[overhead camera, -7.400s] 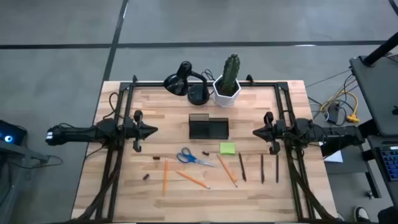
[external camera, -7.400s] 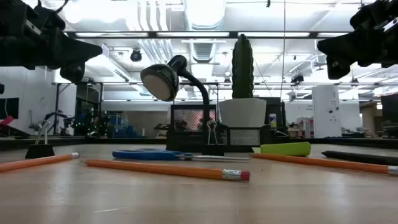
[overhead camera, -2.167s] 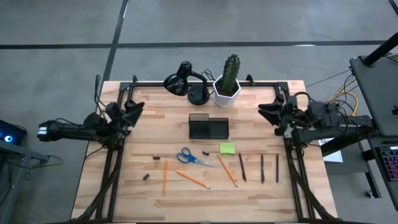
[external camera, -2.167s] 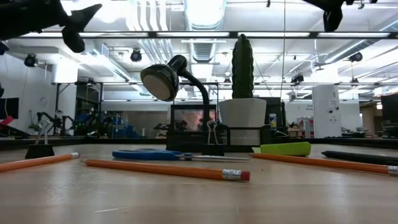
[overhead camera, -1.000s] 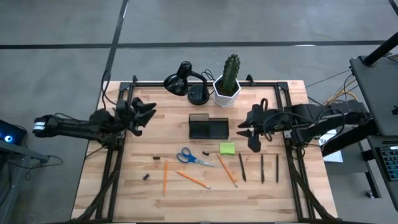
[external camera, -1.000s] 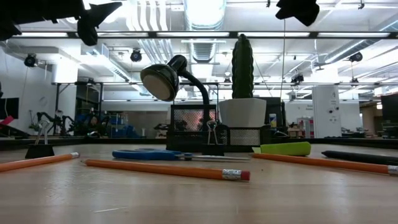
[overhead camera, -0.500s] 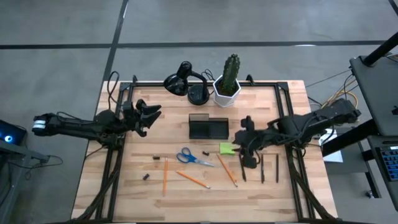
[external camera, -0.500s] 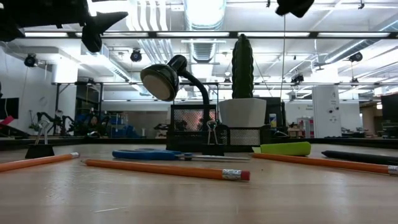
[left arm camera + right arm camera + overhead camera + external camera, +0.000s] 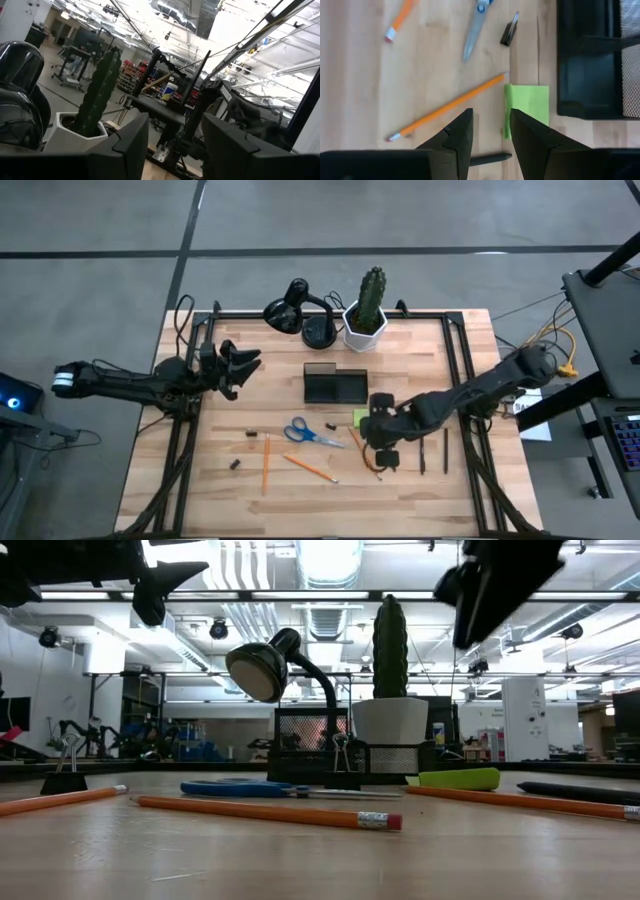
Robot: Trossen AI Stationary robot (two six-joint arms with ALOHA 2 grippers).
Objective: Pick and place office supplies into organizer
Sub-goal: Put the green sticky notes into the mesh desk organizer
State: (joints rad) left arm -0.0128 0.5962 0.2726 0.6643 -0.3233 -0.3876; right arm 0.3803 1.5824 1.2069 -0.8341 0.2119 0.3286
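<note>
We saw the black mesh organizer (image 9: 335, 383) standing upright mid-tabletop. In front of it lay the lime-green sticky pad (image 9: 528, 107), blue-handled scissors (image 9: 311, 433), three orange pencils (image 9: 266, 462) and dark pens (image 9: 421, 452), all flat and apart.

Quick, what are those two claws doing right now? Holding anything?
Left gripper: open, empty, hanging above the table's left side.
Right gripper: open, empty, above a pencil and the sticky pad.
</note>
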